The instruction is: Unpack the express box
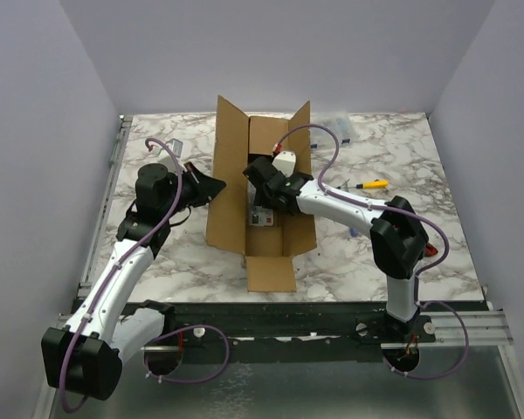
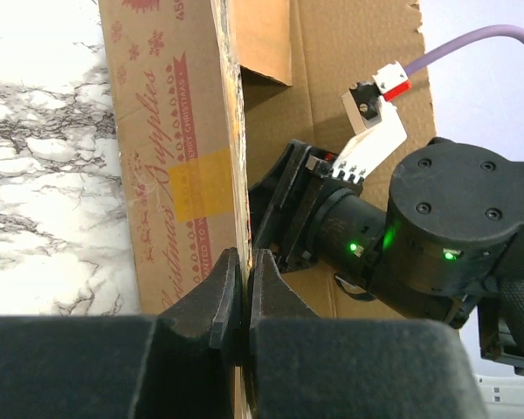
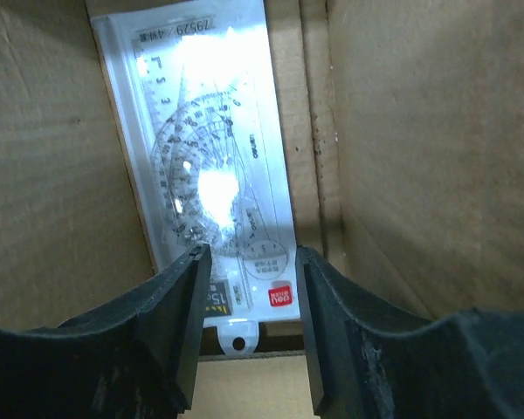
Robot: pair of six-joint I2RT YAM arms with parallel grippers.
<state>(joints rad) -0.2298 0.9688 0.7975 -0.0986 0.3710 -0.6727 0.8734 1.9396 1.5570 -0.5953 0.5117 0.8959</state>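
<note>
Loose items on the marbled surface (image 1: 454, 175) and in the box
A yellow-handled tool (image 1: 371, 184) lies on the right side, a clear plastic case (image 1: 338, 122) sits near the far edge, and a clear packet (image 3: 211, 166) holding a protractor and ruler lies flat under glare.

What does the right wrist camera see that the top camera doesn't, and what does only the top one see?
Only the right wrist view shows the ruler and protractor markings on the clear packet lying in the express box. Only the top view shows the left gripper at the box's left wall, the yellow-handled tool and the marble table. Both show the brown box and the right gripper reaching inside it, fingers apart.
</note>
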